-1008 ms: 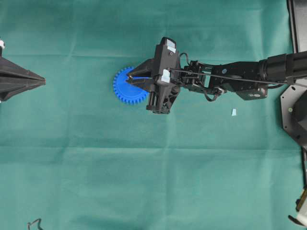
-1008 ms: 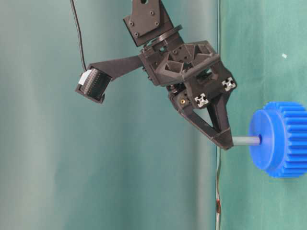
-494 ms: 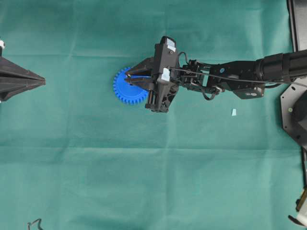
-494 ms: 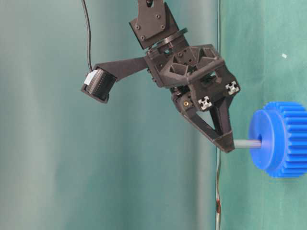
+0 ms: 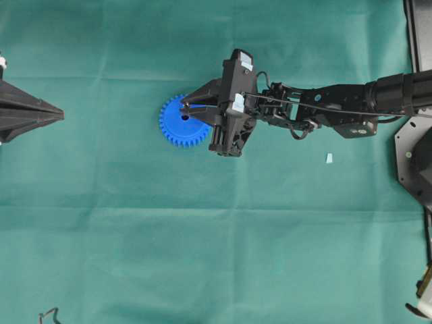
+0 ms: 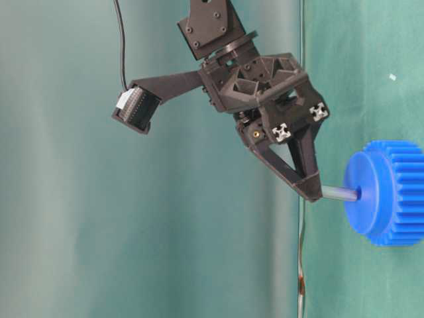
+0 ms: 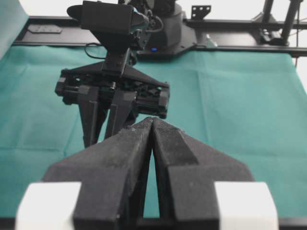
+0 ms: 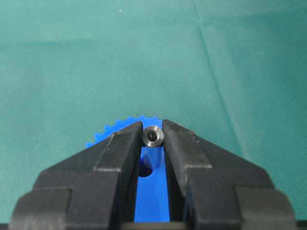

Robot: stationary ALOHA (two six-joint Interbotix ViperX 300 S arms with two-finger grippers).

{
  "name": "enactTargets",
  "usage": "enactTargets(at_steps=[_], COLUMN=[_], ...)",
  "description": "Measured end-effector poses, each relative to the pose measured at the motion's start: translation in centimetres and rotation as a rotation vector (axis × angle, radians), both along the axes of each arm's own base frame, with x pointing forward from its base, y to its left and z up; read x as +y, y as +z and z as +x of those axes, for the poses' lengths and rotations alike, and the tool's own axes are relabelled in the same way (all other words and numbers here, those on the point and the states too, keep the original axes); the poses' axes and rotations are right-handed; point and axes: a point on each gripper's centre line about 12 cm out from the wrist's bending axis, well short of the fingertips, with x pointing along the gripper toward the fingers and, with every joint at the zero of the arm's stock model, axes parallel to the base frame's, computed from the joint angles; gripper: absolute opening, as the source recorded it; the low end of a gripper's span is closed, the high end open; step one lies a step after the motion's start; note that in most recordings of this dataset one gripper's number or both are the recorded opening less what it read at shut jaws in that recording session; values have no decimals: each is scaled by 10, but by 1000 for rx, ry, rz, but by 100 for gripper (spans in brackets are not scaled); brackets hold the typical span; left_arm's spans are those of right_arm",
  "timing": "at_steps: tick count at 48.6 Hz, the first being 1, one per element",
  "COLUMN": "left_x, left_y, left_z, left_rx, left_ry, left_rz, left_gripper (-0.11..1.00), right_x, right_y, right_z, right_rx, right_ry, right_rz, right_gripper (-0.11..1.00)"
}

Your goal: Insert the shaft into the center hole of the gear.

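Since the earlier frames the right gripper (image 6: pixel 311 193) has tilted and shifted slightly; gear (image 5: pixel 182 121) unmoved on the cloth (image 5: pixel 135 236). Its jaws clamp the shaft (image 6: pixel 340 193), whose tip appears to meet the center hole (image 5: pixel 185 118). Left gripper (image 5: pixel 59 115) idles at the edge, jaws together.

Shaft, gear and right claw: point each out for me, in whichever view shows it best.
shaft (image 6: pixel 340 193), table-level view, middle of the bare grey length between claw and gear.
gear (image 6: pixel 391 193), table-level view, on the toothed rim's side.
right claw (image 8: pixel 153 135), right wrist view, midway between the fingertips, where they clamp the shaft's end.
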Motion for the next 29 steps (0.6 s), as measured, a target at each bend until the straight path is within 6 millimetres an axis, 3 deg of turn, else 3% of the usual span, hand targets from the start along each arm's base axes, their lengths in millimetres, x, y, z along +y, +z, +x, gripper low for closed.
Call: enactTargets(at_steps=[17,29], left_x=[0,0], left_y=[0,0], left_z=[0,0], left_rx=[2,2], left_ry=[0,0], left_rz=[-2,0], left_gripper=[0,0], right_x=[4,4], right_y=[0,19], right_z=[0,-1], right_rx=[-1,-39], right_ry=[10,10], right_rz=[-1,-6], right_gripper=[16,16])
